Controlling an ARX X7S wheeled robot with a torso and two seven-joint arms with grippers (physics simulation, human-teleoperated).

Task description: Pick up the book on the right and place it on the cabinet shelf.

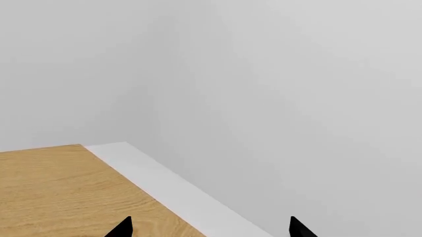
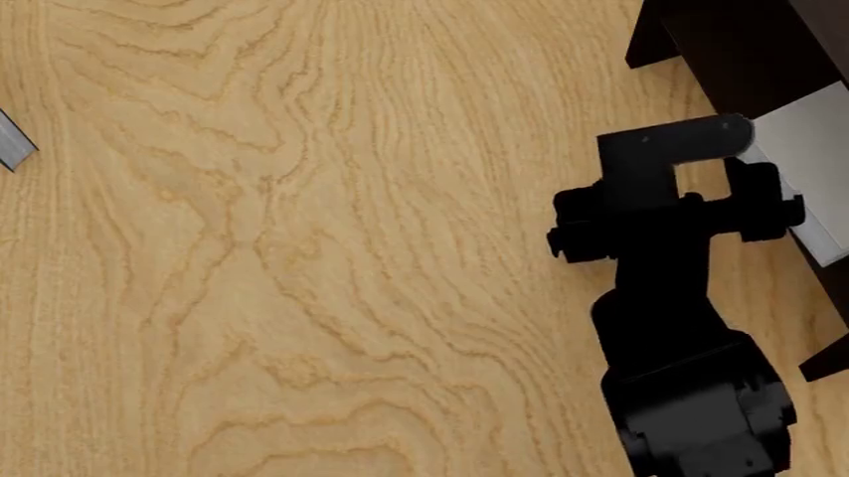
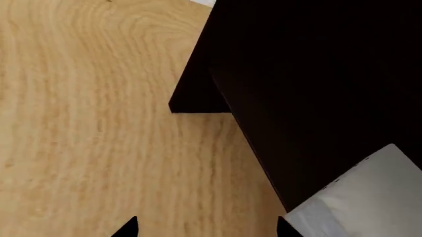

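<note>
The pale grey-white book (image 2: 800,164) lies in the open side of the very dark brown cabinet (image 2: 743,50), on its inner shelf as far as I can tell. It also shows in the right wrist view (image 3: 369,197), with the cabinet (image 3: 310,74) above it. My right gripper (image 2: 674,141) is just in front of the book, apart from it. In its own view the right gripper (image 3: 207,228) is open and empty over the table. My left gripper (image 1: 211,228) is open and empty, facing a wall corner.
The wooden table (image 2: 332,248) fills the head view. A grey book edge (image 2: 11,144) shows at its far left. Cabinet legs stand at the top right (image 2: 650,45) and lower right (image 2: 829,363). The left wrist view shows the table's corner (image 1: 59,187) and a white strip (image 1: 171,187).
</note>
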